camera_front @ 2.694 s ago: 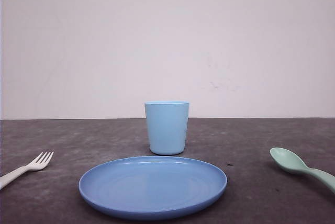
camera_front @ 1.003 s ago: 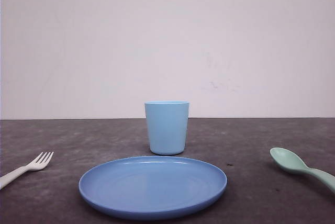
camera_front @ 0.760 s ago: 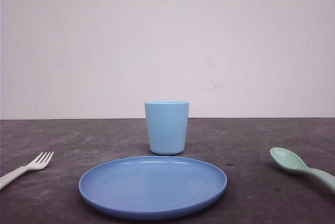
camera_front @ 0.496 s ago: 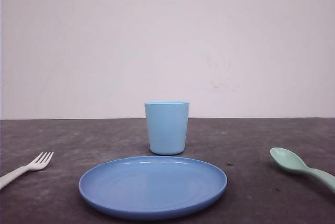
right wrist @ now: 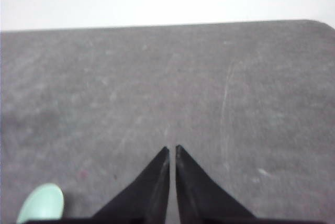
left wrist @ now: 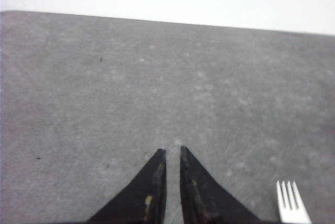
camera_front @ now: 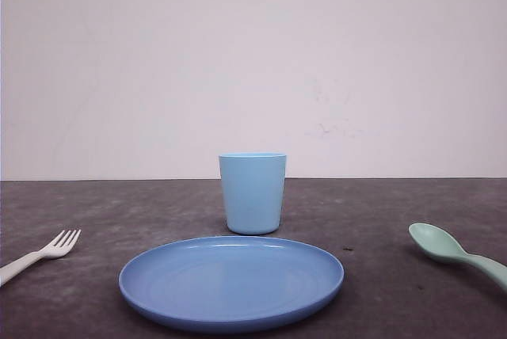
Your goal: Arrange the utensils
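Nearest: plate point(camera_front: 231, 282), centred on the table point(camera_front: 372, 220). Fork point(camera_front: 38, 253) lay to its left, spoon point(camera_front: 458, 253) to its right, each well apart from it. Behind: cup point(camera_front: 252, 192), upright. Left gripper point(left wrist: 172, 153) hung beside the fork tines, jaws nearly together, empty; right gripper point(right wrist: 171, 149) near the spoon bowl, likewise. Nothing had shifted over the preceding seconds; judged, organizing had not started.
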You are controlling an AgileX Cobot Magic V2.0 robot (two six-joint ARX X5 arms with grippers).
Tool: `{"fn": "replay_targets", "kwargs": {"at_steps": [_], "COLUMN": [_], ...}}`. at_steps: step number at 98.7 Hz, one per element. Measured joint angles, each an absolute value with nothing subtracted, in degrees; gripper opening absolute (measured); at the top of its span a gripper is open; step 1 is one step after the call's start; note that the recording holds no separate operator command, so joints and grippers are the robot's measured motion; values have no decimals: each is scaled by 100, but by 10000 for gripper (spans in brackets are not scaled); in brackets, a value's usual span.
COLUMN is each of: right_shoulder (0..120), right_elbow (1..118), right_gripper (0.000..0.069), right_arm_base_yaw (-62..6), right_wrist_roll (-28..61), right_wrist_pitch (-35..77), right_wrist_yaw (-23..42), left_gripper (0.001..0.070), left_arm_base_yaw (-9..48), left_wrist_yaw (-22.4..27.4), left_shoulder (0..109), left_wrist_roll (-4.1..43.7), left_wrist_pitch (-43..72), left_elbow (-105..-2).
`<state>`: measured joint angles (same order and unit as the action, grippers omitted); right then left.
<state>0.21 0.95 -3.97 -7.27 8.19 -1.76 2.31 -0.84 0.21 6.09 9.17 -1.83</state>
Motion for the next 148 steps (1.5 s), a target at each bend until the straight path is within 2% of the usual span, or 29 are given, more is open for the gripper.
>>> {"fn": "replay_targets", "kwargs": {"at_steps": [16, 33, 46, 63, 76, 87, 105, 128, 148], "right_shoulder": [43, 314, 899, 1940, 2783, 3428, 4300, 5153, 5610], "right_elbow": [318, 1280, 2141, 3251, 3981, 4480, 4864, 4869, 4869], "right_gripper": [11, 10, 10, 10, 10, 10, 10, 10, 10], "right_arm_base_yaw": [-397, -397, -397, -397, -397, -397, -397, -397, -397], "right_wrist_roll": [-1114, -1603, -1745, -1664, -1450, -1190, -847, -574, -458], "right_wrist_pitch": [749, 923, 1490, 2228, 2652, 3020, 3483, 4110, 4329], "right_wrist_yaw": [-440, -611, -661, -838, -1072, -1085, -1081, -880, -593], "left_gripper": [23, 23, 23, 23, 23, 23, 23, 23, 23], "left_arm_base_yaw": [231, 231, 231, 231, 233, 261, 480, 899, 952], "left_wrist_yaw": [145, 209, 405, 648, 969, 1035, 1031, 325, 263], "left_shoulder": [21, 56, 266, 978, 1763, 2488, 3645, 4665, 5037], "left_wrist_roll": [1057, 1743, 1909, 1933, 1846, 1518, 974, 679, 534], "left_wrist_pitch": [443, 403, 539, 1424, 2036, 2445, 2862, 3072, 3197], "left_elbow": [-246, -878, -1542, -2504, -3367, -3997, -4307, -4307, -4307]}}
